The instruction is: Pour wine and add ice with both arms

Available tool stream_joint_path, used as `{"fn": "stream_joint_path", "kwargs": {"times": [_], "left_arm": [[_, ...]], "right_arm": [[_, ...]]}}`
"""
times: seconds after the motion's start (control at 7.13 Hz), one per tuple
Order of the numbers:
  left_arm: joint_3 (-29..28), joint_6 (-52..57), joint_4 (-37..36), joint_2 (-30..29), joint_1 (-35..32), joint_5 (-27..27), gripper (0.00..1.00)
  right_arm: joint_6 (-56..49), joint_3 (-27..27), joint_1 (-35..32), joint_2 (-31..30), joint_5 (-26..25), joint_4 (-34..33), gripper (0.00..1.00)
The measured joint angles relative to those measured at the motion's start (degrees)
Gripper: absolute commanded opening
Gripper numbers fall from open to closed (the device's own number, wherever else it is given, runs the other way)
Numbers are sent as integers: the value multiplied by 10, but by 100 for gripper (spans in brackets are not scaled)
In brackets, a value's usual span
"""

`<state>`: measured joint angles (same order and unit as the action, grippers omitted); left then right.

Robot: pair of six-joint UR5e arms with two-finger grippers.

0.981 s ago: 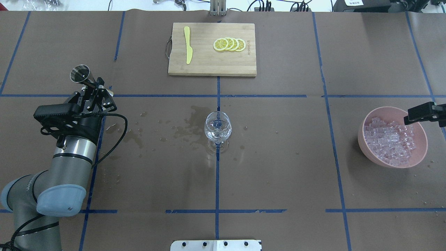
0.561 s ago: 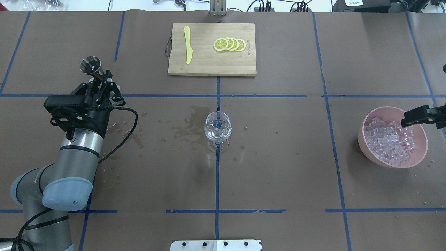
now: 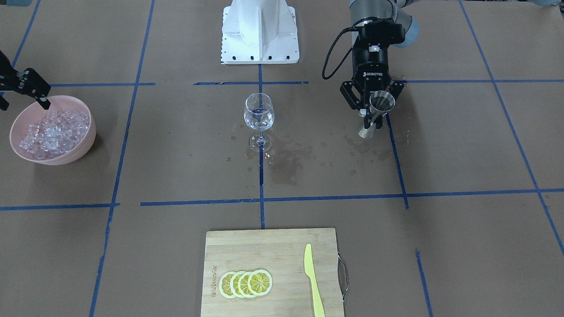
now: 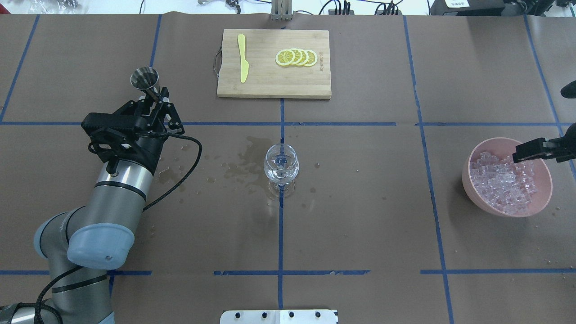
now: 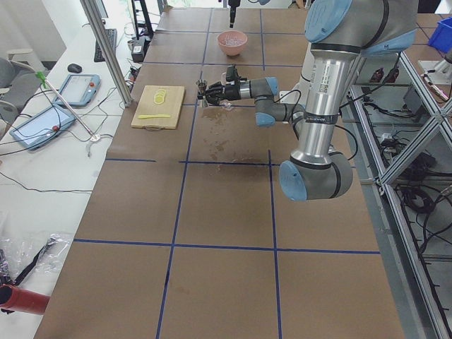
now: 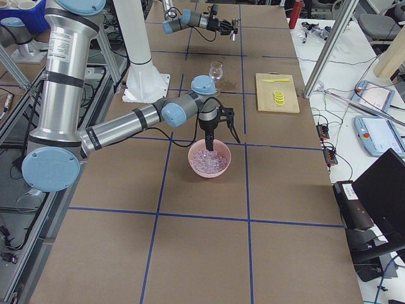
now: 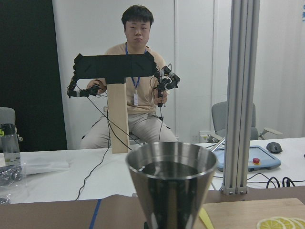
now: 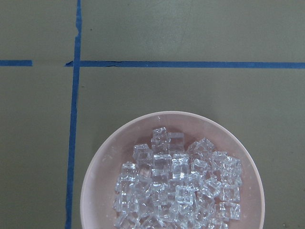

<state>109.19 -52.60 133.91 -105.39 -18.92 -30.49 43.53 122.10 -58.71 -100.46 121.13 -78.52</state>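
- left hand is clamped on the waist of a steel jigger, upright, held up off the worktop, out to the side of the wine glass and well apart from it
- the wine: wrist cam looks right into the jigger cup, dark and shiny inside, can't tell if there's liquid in it. The glass seems to have a bit of clear liquid low in the bowl, tho that could be glare
- wet splotches on the brown paper btw glass and left arm, so some has prob been spilled
- right hand hangs over the near rim of the pink bowl, fingers look spread wide, nothing in them afaict
- ice all heaped in the bowl, none in the glass
- cutting board at the far side w/ lemon slices + yellow plastic knife
- my read: the pour hasn't begun yet, the ice part hasn't started. Left to do: pour the wine, grab cubes, carry them over, drop in the glass
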Motion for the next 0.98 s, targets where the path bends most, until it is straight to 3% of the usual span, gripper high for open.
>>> {"fn": "stream_joint_path", "kwargs": {"times": [0.98], "left_arm": [[8, 108, -3, -65, 28, -41, 0]], "right_arm": [[2, -7, 1, 0, 3, 7, 100]]}}
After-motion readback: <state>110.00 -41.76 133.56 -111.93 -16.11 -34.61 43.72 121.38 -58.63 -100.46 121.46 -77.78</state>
